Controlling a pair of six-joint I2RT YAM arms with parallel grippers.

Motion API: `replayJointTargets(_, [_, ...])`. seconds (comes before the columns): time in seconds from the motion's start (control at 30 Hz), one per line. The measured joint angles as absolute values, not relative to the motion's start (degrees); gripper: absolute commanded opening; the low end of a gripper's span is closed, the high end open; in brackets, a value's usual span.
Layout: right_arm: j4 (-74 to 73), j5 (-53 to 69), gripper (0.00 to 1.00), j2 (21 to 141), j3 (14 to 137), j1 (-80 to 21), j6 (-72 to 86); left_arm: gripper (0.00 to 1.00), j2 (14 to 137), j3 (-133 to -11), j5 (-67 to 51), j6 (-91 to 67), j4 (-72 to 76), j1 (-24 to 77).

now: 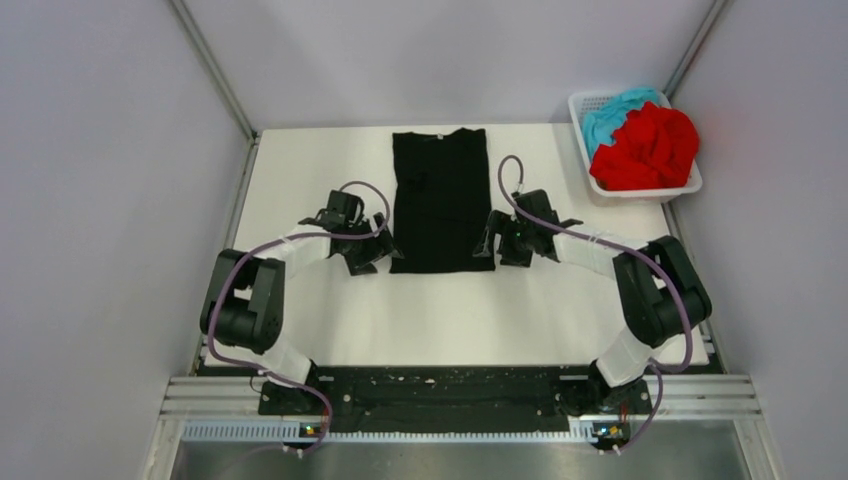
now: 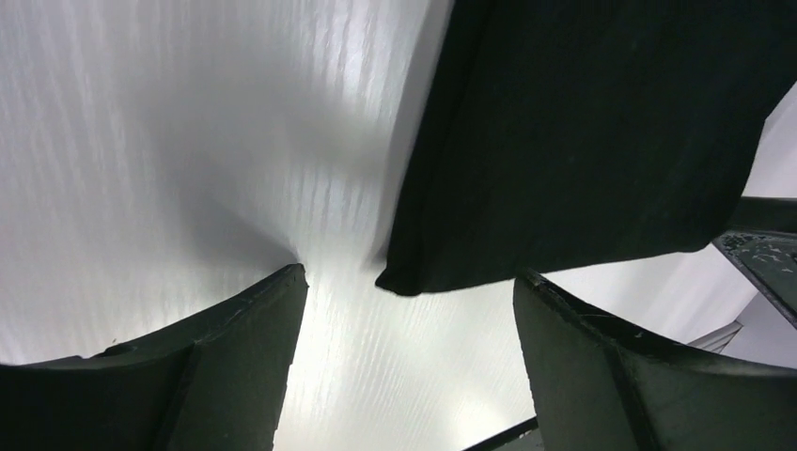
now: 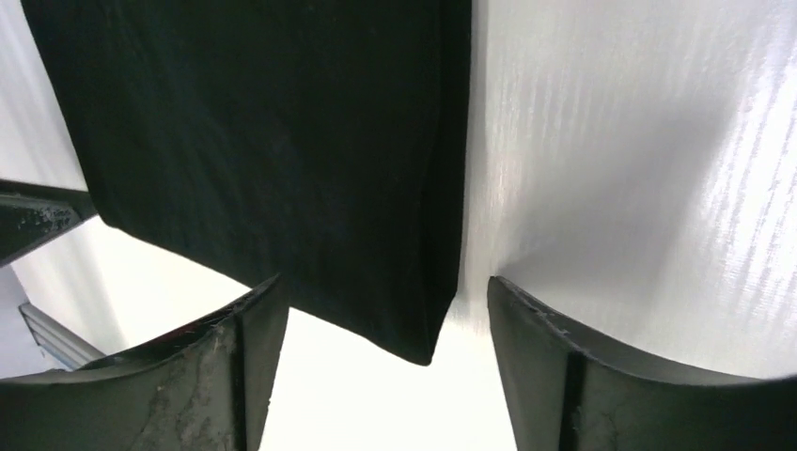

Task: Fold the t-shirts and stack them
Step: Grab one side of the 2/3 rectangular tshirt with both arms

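Observation:
The black t-shirt (image 1: 440, 200) lies flat on the white table as a long narrow rectangle, sleeves folded in. My left gripper (image 1: 372, 256) is low at its near left corner, open, and the cloth corner (image 2: 414, 277) lies free between the spread fingers. My right gripper (image 1: 492, 250) is low at the near right corner, open as well, with that corner (image 3: 423, 343) loose in the gap. The red t-shirt (image 1: 648, 148) and the teal-blue t-shirt (image 1: 612, 108) lie crumpled in the basket.
A white mesh basket (image 1: 690, 188) stands at the back right corner of the table (image 1: 450, 320). Grey walls close in the left, back and right. A black strip and metal rail carry the arm bases along the near edge.

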State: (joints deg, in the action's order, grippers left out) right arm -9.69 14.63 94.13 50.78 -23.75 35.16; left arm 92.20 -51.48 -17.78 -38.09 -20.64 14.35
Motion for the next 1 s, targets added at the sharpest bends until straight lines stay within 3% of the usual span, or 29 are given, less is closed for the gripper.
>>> replayJointTargets(0.2, [-5.5, 15.7, 0.45, 95.9, 49.5, -24.0, 39.2, 0.6, 94.5, -51.0, -19.3, -40.9, -14.9, 14.5])
replayJointTargets(0.4, [-1.8, 16.6, 0.32, 96.7, 47.5, -24.3, 41.9, 0.56, 95.1, -49.5, -20.5, -42.2, -11.9, 15.1])
replayJointTargets(0.57, [-1.3, 16.4, 0.31, 96.7, 46.8, -24.3, 43.0, 0.54, 95.0, -49.1, -20.6, -42.1, -11.5, 15.1])
replayJointTargets(0.87, [-0.9, 16.4, 0.37, 94.1, 44.1, -24.5, 43.3, 0.36, 94.4, -47.6, -19.6, -42.0, -10.9, 15.1])
replayJointTargets(0.93, [-0.9, 16.4, 0.37, 93.5, 43.4, -24.6, 43.3, 0.26, 94.4, -47.3, -19.6, -42.0, -10.8, 15.1])
replayJointTargets(1.0, [-0.9, 16.4, 0.35, 93.3, 43.1, -24.6, 43.2, 0.05, 94.4, -46.8, -19.6, -42.0, -10.7, 15.1])
